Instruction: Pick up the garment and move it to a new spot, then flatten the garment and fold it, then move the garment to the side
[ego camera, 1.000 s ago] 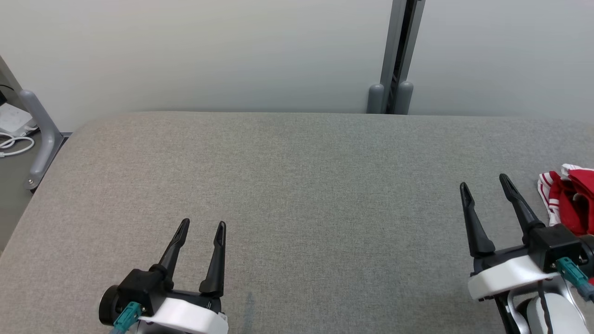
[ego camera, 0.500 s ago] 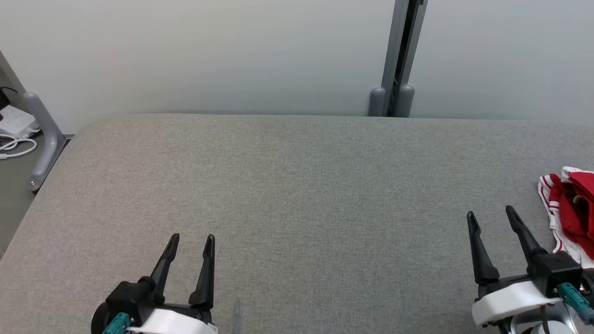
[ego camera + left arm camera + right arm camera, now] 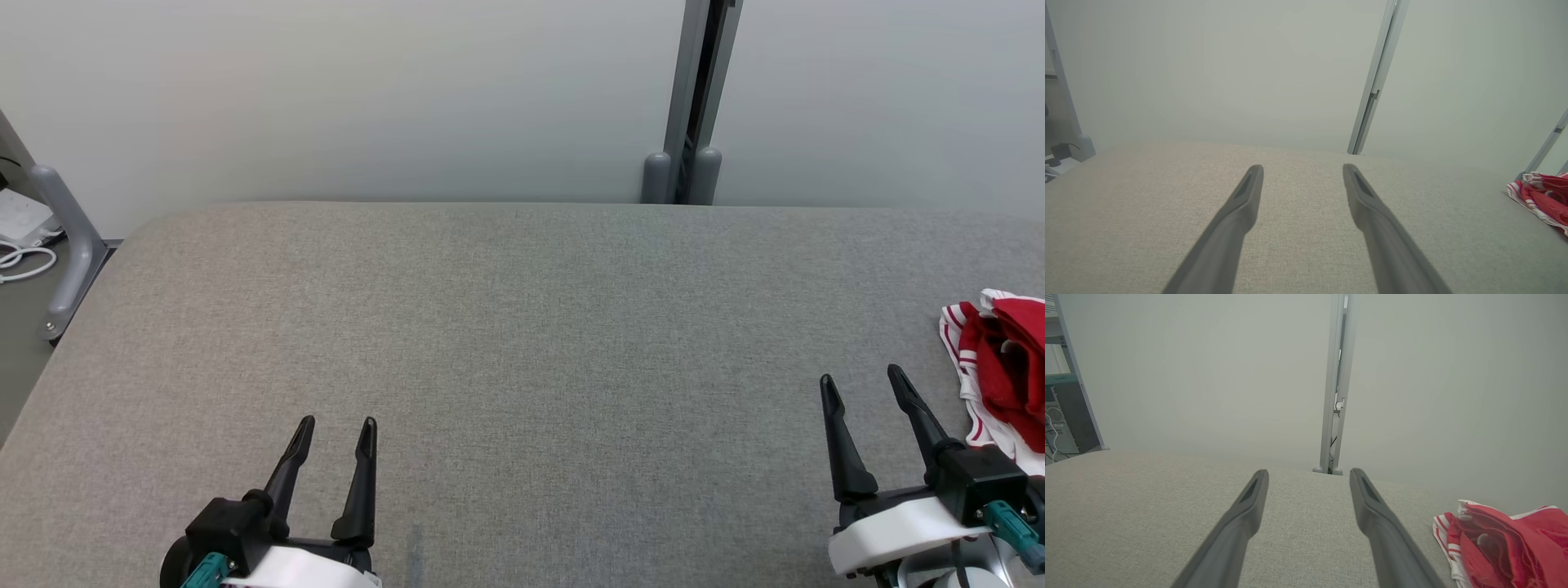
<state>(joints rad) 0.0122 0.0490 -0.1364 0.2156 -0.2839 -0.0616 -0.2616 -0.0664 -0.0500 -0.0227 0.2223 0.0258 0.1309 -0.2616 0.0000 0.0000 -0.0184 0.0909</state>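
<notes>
Pulled back fr. garment (image 3: 1000, 367): L hand (image 3: 337, 422) sat well left of it, R hand (image 3: 860, 375) just beside it. Both wide open, empty, prob. parked clear. Garment lay bunched on surface (image 3: 522, 327); fits pre-pick or set-aside.

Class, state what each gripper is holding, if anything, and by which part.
Nothing is held. The left gripper and right gripper stand open; the crumpled red-and-white garment lies untouched.
</notes>
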